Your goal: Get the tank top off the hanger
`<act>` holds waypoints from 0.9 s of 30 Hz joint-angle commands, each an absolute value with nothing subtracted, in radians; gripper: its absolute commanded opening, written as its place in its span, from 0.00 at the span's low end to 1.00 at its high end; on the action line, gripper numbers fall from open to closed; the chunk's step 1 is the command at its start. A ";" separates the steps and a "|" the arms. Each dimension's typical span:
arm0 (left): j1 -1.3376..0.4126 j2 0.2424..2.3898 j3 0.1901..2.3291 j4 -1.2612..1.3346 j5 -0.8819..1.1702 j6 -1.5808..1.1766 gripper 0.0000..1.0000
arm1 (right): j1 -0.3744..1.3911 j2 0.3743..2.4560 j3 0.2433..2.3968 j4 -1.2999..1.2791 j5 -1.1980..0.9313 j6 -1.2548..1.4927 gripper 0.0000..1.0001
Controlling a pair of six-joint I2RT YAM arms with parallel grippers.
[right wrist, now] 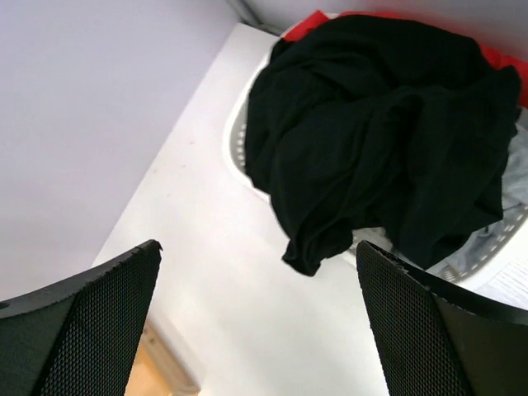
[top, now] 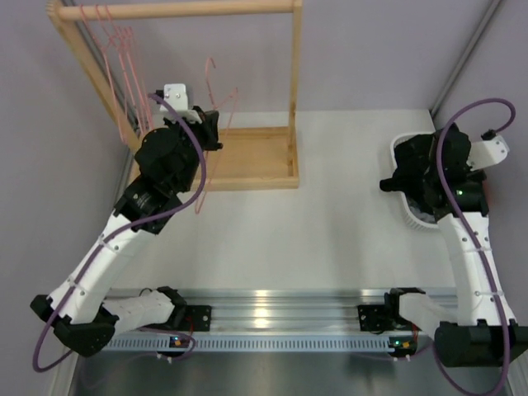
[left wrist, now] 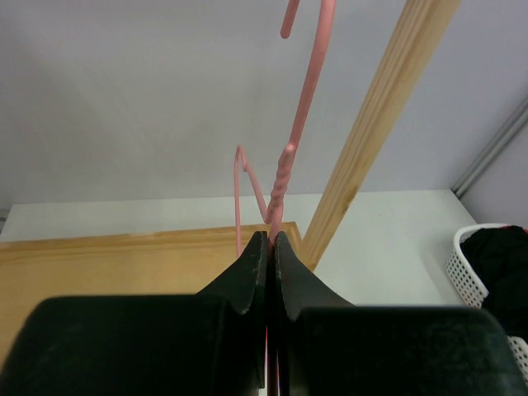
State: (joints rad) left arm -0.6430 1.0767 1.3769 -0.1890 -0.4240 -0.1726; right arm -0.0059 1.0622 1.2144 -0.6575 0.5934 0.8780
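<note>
- White table [top: 330,231], grey walls.
- Left gripper [left wrist: 271,241] pinches the pink hanger [left wrist: 280,177] at its neck.
- Right gripper [right wrist: 257,247] spread wide; just ahead, the tank top [right wrist: 371,140] lies limp and light in the basket [right wrist: 238,144]. Pinch any fold.

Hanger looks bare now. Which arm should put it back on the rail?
Left. The left gripper is shut on the pink hanger at its neck, right beside the wooden rack. The right gripper hangs open over the black garment in the basket, far across the table.
</note>
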 commanded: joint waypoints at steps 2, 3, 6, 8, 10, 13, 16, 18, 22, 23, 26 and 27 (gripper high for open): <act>-0.603 1.193 1.543 -0.143 -0.448 -0.117 0.00 | 0.049 0.982 1.253 -0.566 0.560 0.753 0.99; -0.585 1.216 1.593 -0.144 -0.425 -0.121 0.00 | 0.052 0.979 1.249 -0.548 0.510 0.717 1.00; -0.497 1.298 1.690 -0.143 -0.348 -0.164 0.00 | 0.057 0.973 1.241 -0.525 0.471 0.698 0.99; -0.445 1.350 1.739 -0.144 -0.321 -0.176 0.00 | 0.058 0.973 1.238 -0.522 0.462 0.683 0.99; -0.402 1.393 1.799 -0.144 -0.301 -0.190 0.00 | 0.058 0.971 1.235 -0.515 0.459 0.673 0.99; -0.355 1.425 1.863 -0.144 -0.278 -0.192 0.00 | 0.060 0.968 1.227 -0.506 0.446 0.657 0.99; -0.289 1.457 1.897 -0.144 -0.235 -0.212 0.00 | 0.058 0.966 1.215 -0.489 0.433 0.653 0.99; -0.223 1.473 1.904 -0.143 -0.183 -0.267 0.00 | 0.058 0.966 1.212 -0.480 0.423 0.655 0.99; -0.167 1.511 1.936 -0.141 -0.150 -0.319 0.00 | 0.060 0.977 1.215 -0.463 0.399 0.650 1.00; -0.164 1.528 1.957 -0.143 -0.153 -0.313 0.00 | 0.060 0.982 1.216 -0.462 0.394 0.649 0.99; -0.144 1.563 1.994 -0.141 -0.160 -0.316 0.00 | 0.060 0.988 1.223 -0.462 0.391 0.643 0.99; -0.127 1.571 2.000 -0.143 -0.158 -0.319 0.00 | 0.060 0.988 1.223 -0.462 0.390 0.641 0.99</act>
State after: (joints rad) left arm -0.1482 1.5520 1.9408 -0.1867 -0.1890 -0.2913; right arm 0.0490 0.9833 1.2110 -0.5224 0.4099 0.6617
